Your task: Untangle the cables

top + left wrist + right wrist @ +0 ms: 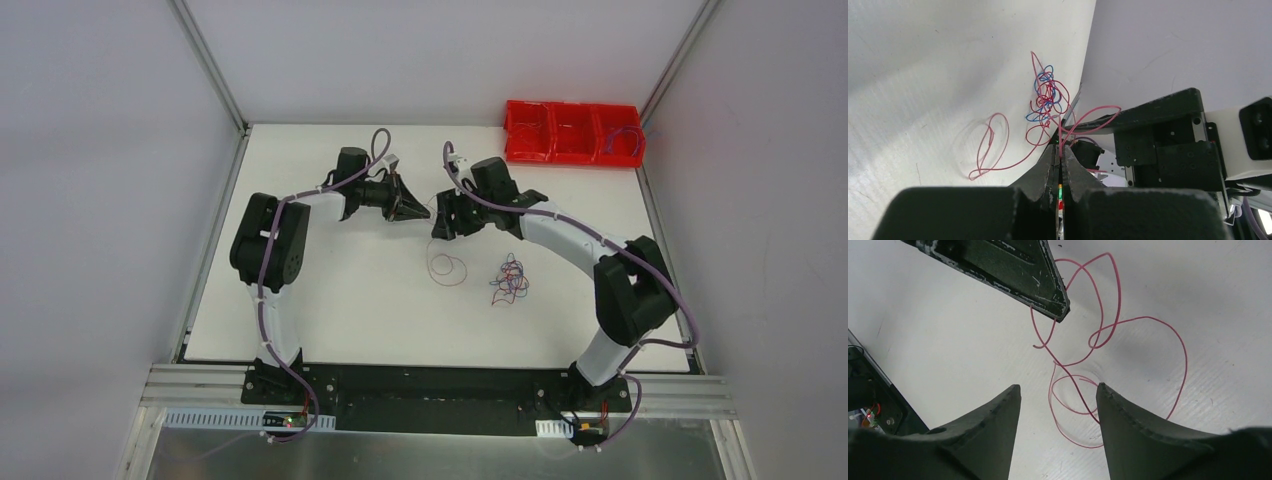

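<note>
The cables lie in two groups on the white table. A small red and blue tangle (pixel 510 279) (pixel 1047 97) sits right of centre. One long red cable (pixel 447 264) (pixel 1186 357) loops apart from it, one end lifted. My left gripper (pixel 423 213) (pixel 1062 150) is shut on that red cable's raised end; its fingertip (pixel 1050 295) shows in the right wrist view with the wire hanging from it. My right gripper (pixel 438 231) (pixel 1058 392) hovers open just above the red cable's loops, nothing between its fingers.
A red compartment bin (pixel 572 132) stands at the back right corner, with a bit of wire in its right compartment. Grey walls and metal rails enclose the table (pixel 330 300). The two grippers are very close together near the table's middle back.
</note>
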### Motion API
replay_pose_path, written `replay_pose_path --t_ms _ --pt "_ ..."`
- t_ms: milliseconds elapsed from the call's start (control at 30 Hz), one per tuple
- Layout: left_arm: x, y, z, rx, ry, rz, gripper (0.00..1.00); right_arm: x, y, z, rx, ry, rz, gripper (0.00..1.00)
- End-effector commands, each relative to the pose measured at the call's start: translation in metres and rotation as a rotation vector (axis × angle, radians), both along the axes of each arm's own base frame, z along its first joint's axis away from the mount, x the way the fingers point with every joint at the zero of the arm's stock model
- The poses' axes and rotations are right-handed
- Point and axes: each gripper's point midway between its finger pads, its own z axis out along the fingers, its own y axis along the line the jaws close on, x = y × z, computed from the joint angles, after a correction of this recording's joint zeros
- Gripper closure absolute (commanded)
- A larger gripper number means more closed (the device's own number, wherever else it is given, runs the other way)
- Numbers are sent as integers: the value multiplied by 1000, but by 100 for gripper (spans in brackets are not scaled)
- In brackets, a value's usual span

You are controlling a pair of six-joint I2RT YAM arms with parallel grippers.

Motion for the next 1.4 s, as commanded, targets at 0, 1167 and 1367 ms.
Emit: replay_pose_path --t_ms 0,1167,1367 --pt "-2 -1 38 -73 -67 0 100 11 13 1 37 12 -26 39" --pt "-6 93 81 235 -408 108 15 176 -130 196 190 -334 -463 100" --pt "-6 94 79 241 -411 103 14 253 -190 269 285 -508 -620 100"
